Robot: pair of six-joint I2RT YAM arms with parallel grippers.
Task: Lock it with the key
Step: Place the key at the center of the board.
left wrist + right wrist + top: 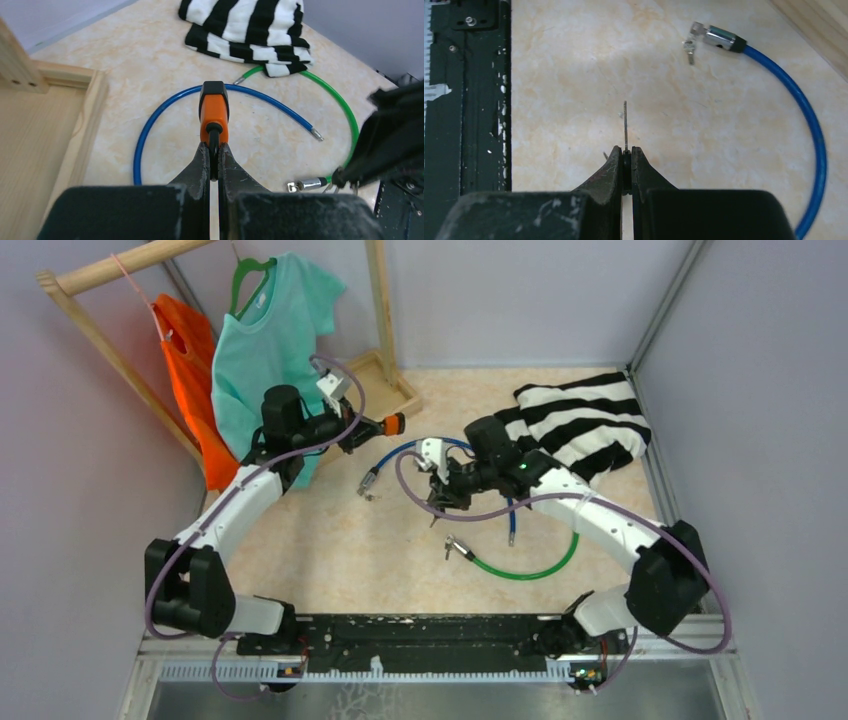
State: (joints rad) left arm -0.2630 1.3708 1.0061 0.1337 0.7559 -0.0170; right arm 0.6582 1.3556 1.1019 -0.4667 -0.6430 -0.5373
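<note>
Right gripper (pixel 625 150) is clenched on the key (pixel 625 125), blade running straight out from its fingers toward the table (pixel 569 75), while the orange lock (pixel 214 112), pinched by the left gripper (pixel 214 147), sits farther back and leftward, off the key's line.

You get only the key (pixel 625 125) edge-on, its head buried in the right claw (pixel 626 151). The orange lock (pixel 214 107) hides its near end in the left claw (pixel 213 146). The green cable (pixel 340 100) seemingly dips under the striped shirt (pixel 250 30).
</note>
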